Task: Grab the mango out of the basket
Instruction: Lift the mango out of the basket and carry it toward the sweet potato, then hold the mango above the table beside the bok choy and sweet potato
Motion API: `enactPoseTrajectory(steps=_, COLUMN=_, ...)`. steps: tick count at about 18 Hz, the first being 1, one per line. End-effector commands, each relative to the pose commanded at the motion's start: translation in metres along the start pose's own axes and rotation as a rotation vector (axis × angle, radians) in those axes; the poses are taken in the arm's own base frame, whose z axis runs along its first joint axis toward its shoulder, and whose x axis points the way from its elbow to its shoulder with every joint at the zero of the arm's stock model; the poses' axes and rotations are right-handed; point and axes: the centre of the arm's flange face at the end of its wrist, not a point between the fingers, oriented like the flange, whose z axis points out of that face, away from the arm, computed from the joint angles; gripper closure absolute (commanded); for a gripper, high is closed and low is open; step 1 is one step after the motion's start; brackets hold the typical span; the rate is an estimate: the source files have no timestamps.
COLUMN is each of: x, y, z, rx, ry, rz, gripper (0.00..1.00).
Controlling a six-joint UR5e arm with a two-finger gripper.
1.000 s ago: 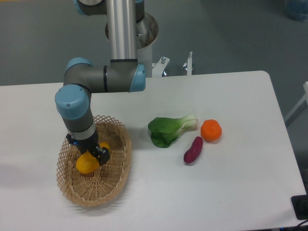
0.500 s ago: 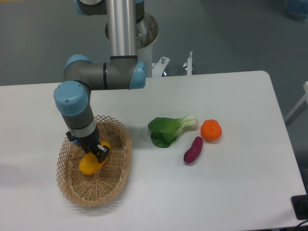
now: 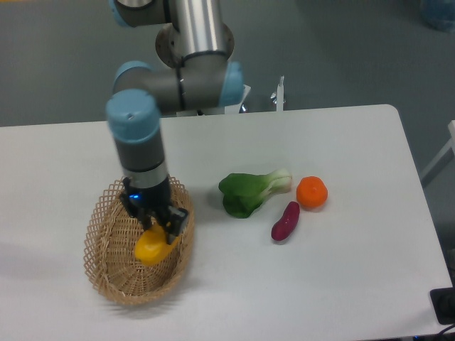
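The yellow-orange mango (image 3: 152, 248) hangs in my gripper (image 3: 158, 226), which is shut on its upper end. It is lifted above the inside of the tan wicker basket (image 3: 106, 270), over the basket's right half. The basket sits on the white table at the front left, with no other fruit showing inside it. The arm's wrist hides the top of the mango and part of the basket's back rim.
A green bok choy (image 3: 249, 192), a purple sweet potato (image 3: 285, 221) and a round orange (image 3: 311, 192) lie on the table right of the basket. The arm's base stands at the table's back edge.
My gripper has risen and moved to the right with the mango, from low in the basket's middle to above its right half. The arm's elbow swung right too.
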Motion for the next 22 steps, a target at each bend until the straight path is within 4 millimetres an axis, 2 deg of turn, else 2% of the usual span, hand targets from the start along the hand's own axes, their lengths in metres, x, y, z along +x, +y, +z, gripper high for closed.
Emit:
enactPoseTrajectory(steps=3, x=-0.043, y=0.02, z=-0.028, rx=0.052, ry=-0.022, rz=0.003, gripper=0.59)
enactPoseTrajectory(steps=7, x=-0.096, y=0.05, z=-0.04, rx=0.07, ry=-0.02, rz=0.018, gripper=0.59)
enactPoseTrajectory(steps=12, x=-0.152, y=0.089, z=-0.055, rx=0.014, ry=-0.006, rz=0.085, gripper=0.59)
enactPoseTrajectory(steps=15, x=-0.173, y=0.104, z=-0.061, rx=0.0, ry=-0.012, rz=0.121, gripper=0.59)
enactPoseTrajectory(steps=18, x=-0.185, y=0.114, z=-0.055, rx=-0.01, ry=-0.012, rz=0.133, gripper=0.59)
enactPoseTrajectory(steps=22, x=-0.195, y=0.113, z=-0.04, rx=-0.019, ry=-0.003, rz=0.132, gripper=0.59)
